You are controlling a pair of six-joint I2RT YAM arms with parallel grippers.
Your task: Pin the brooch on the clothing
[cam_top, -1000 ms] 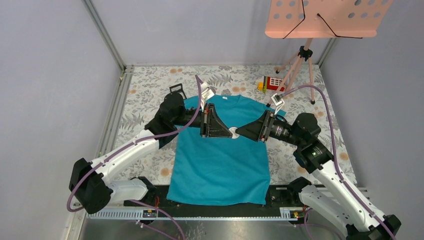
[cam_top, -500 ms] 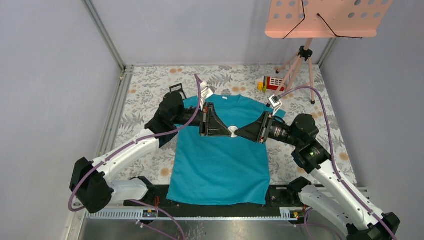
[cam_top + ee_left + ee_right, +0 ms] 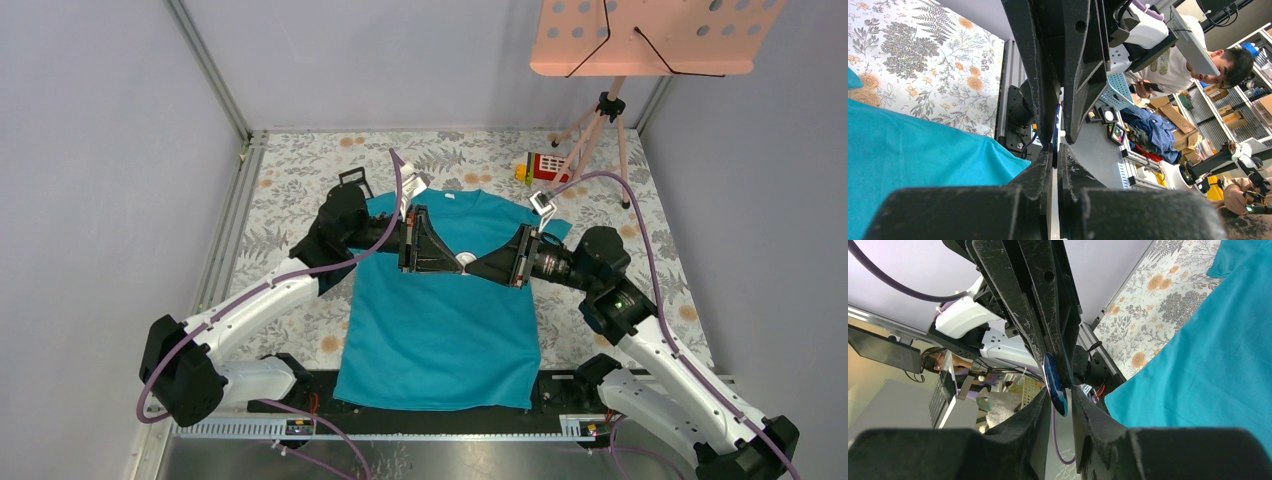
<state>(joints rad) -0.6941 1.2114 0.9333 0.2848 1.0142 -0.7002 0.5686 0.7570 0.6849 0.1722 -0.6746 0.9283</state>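
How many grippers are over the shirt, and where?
2. The left gripper points in from the left, the right gripper from the right; their tips meet at the brooch above the shirt.

The T-shirt [image 3: 440,320] lies spread on the table [image 3: 300,170], collar toward the far side. Above its chest the left gripper [image 3: 459,262] and right gripper [image 3: 472,266] meet tip to tip, the brooch [image 3: 1054,387] between them. Beyond the left sleeve stands a small frame [image 3: 355,180]; far right, a toy block [image 3: 545,166] lies beside a tripod [image 3: 600,135].
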